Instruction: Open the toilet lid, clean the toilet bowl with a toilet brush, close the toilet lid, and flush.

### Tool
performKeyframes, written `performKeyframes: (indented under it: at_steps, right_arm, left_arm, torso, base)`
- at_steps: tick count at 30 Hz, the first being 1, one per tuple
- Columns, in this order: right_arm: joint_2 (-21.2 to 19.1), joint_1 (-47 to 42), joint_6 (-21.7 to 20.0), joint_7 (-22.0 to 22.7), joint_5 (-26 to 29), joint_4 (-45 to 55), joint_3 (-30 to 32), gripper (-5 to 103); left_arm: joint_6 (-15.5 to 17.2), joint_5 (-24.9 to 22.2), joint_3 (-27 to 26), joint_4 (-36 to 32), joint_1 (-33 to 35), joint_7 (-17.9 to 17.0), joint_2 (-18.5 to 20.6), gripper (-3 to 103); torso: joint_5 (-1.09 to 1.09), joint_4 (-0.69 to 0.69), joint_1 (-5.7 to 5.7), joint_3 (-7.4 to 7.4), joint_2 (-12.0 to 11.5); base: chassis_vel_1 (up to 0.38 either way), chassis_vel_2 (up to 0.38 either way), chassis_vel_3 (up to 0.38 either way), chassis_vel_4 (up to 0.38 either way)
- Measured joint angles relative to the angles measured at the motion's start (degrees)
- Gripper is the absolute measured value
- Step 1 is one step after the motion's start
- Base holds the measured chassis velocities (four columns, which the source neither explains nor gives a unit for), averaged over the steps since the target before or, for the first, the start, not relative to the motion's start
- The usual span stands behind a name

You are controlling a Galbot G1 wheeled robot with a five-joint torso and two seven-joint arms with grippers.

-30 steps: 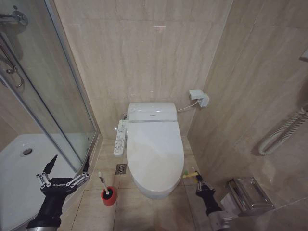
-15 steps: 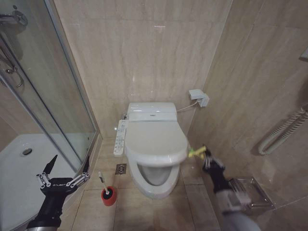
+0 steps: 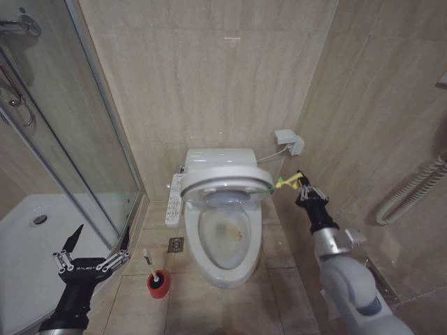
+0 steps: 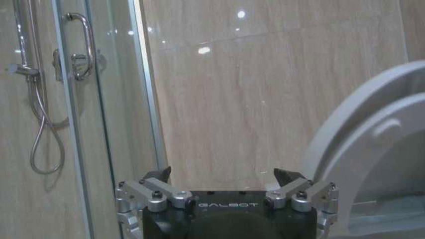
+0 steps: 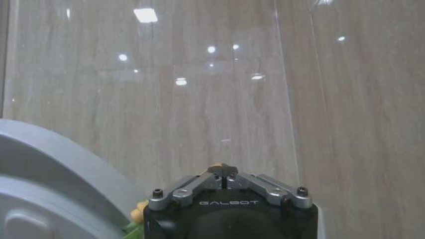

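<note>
The toilet lid stands part-raised above the toilet bowl, whose inside shows brownish stains. My right gripper is shut at the lid's right edge, on a yellow-green tab that sticks out from the rim. In the right wrist view the right gripper has its fingertips closed together on the tab, with the lid alongside. The toilet brush stands in a red holder on the floor left of the bowl. My left gripper hangs open, low, near the shower door; the left wrist view shows this gripper and the lid.
A glass shower enclosure fills the left. A control panel runs along the toilet's left side, with a floor drain below it. A white box is mounted on the back wall, and a corrugated hose on the close right wall.
The lid has gone from lying flat to part-raised, baring the bowl. My right gripper rose along the lid's right edge with it. The left arm stayed still.
</note>
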Motion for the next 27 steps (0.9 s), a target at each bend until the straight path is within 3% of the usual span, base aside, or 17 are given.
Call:
performKeyframes:
  at_steps: [1, 4, 14, 22, 27]
  right_arm:
    - [0.0, 0.0, 0.0, 0.0, 0.0, 0.0, 0.0, 0]
    - [0.1, 5.3, -5.14, 2.56, 5.89, 0.51, -0.57, 0]
    - [1.79, 14.65, -5.23, 2.78, 6.15, -6.51, -1.75, 0]
    - [5.48, 25.3, -2.51, 1.06, 3.72, -16.11, -4.56, 0]
    - [8.24, 31.52, 1.51, -1.02, 1.3, -24.37, -5.97, 0]
  left_arm:
    - [0.0, 0.0, 0.0, 0.0, 0.0, 0.0, 0.0, 100]
    - [0.0, 0.0, 0.0, 0.0, 0.0, 0.0, 0.0, 100]
    - [0.0, 0.0, 0.0, 0.0, 0.0, 0.0, 0.0, 100]
    - [0.0, 0.0, 0.0, 0.0, 0.0, 0.01, 0.0, 100]
    - [0.0, 0.0, 0.0, 0.0, 0.0, 0.0, 0.0, 100]
  torso:
    - [0.0, 0.0, 0.0, 0.0, 0.0]
    - [0.0, -0.02, 0.0, 0.0, 0.0]
    - [-0.01, 0.0, 0.0, 0.0, 0.0]
    - [-0.02, -0.04, 0.0, -0.01, 0.01]
    - [0.0, -0.02, 0.0, 0.0, 0.0]
  base:
    - [0.0, 0.0, 0.0, 0.0]
    - [0.0, 0.0, 0.0, 0.0]
    - [0.0, 0.0, 0.0, 0.0]
    - [0.0, 0.0, 0.0, 0.0]
    - [0.0, 0.0, 0.0, 0.0]
